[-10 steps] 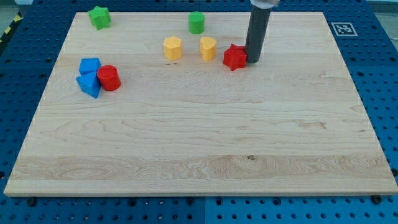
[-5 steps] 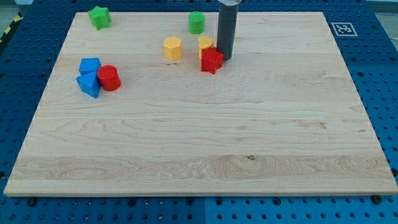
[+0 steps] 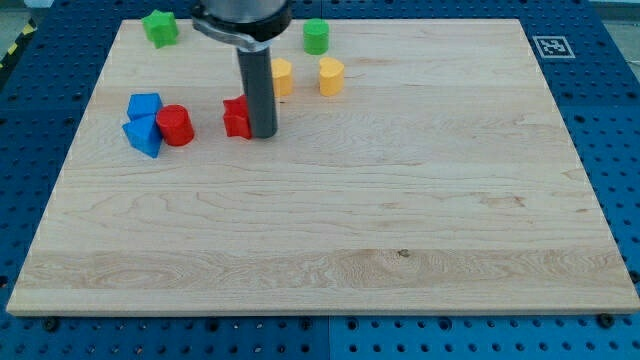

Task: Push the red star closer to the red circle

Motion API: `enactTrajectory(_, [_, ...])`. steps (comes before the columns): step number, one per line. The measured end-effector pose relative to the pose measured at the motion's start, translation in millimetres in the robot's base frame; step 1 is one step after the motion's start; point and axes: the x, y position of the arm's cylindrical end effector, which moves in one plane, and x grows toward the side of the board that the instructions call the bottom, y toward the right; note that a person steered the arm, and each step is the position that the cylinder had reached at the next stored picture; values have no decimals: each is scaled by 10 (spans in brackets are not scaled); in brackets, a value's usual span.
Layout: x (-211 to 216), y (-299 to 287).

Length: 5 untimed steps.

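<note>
The red star [image 3: 237, 117] lies on the wooden board [image 3: 320, 230], left of centre near the view's top. My tip [image 3: 262, 134] touches the star's right side, and the rod hides part of the star. The red circle [image 3: 176, 125] stands a short way to the star's left, with a small gap between them. The red circle touches two blue blocks on its left.
Two blue blocks [image 3: 143, 121] sit left of the red circle. Two yellow blocks [image 3: 282, 76] [image 3: 331, 75] lie above and right of the star. A green star [image 3: 159, 27] and a green cylinder [image 3: 316, 35] sit near the board's top edge.
My tip has swept left and slightly down, pushing the red star from right of the yellow blocks to a spot close to the red circle. The other blocks have not moved.
</note>
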Motion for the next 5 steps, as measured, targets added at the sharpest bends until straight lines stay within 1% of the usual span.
enactTrajectory(1, [19,-205])
enactTrajectory(2, [-7,-136])
enactTrajectory(3, [-222,172])
enactTrajectory(4, [-421,207])
enactTrajectory(5, [-428,-83])
